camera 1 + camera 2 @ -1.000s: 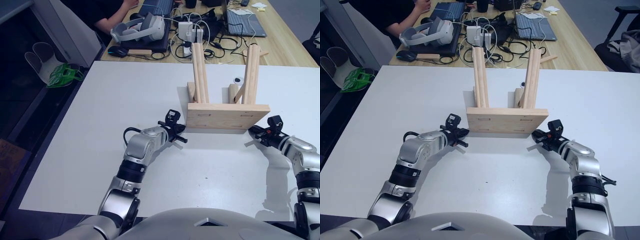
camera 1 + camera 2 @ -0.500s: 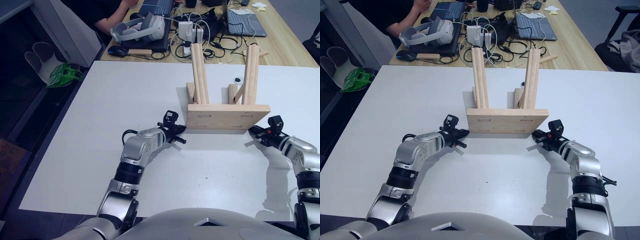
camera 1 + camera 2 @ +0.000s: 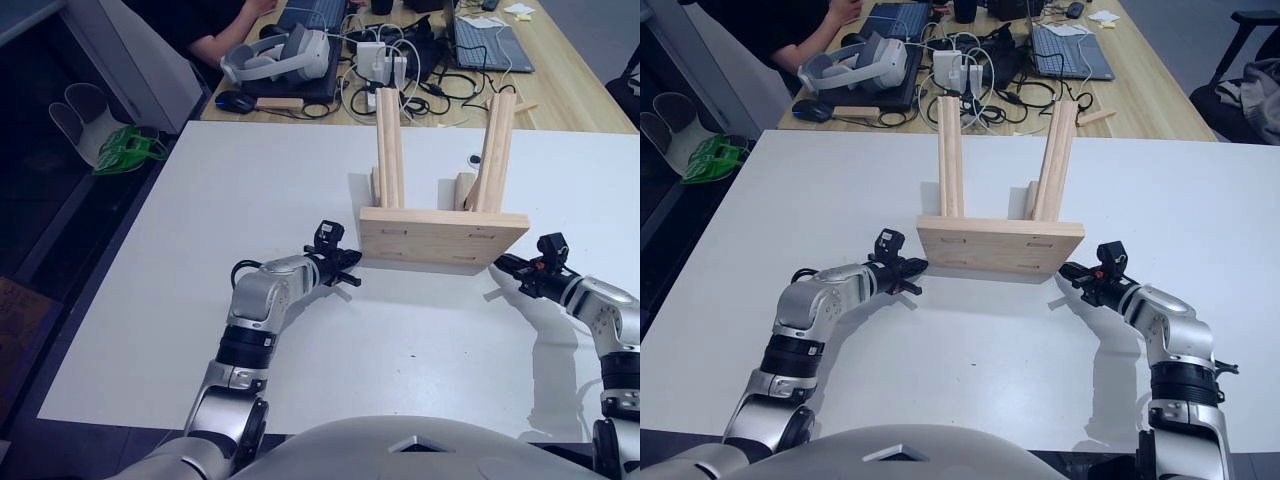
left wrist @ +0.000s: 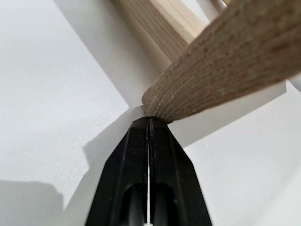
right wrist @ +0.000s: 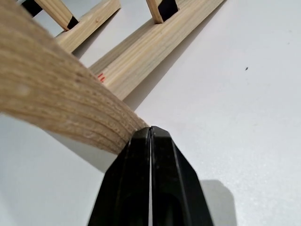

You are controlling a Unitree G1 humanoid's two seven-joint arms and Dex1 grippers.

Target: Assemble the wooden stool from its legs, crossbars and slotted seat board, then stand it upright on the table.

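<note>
Both jaws are pressed together, with nothing pinched between them. The left gripper (image 3: 350, 266) has its closed tip against the near left corner of the seat, and the right gripper (image 3: 500, 263) has its tip against the near right corner.

From my station, the white rectangular table (image 3: 230, 200) carries the whole job. The pale wooden stool (image 3: 440, 190) sits right of its middle, already put together as far as I can judge. It is tipped over rather than upright. Its rectangular slotted seat board of light plywood (image 3: 442, 238) faces me, with its long axis running left to right between the two grippers. The two pairs of square-section wooden legs (image 3: 388, 135) run away from me toward the far edge. The short wooden crossbars (image 5: 155, 40) join them low down, just behind the board.

What the next move turns on, as I read it, is that the board lies straight ahead of both tips and each arm is equally near its own corner. Standing the stool on its feet therefore calls for an even two-sided lift under those corners. In the wrist views each tip meets the rounded corner edge (image 4: 197, 89) only at a point, so I would expect a slip if one side leads.
</note>
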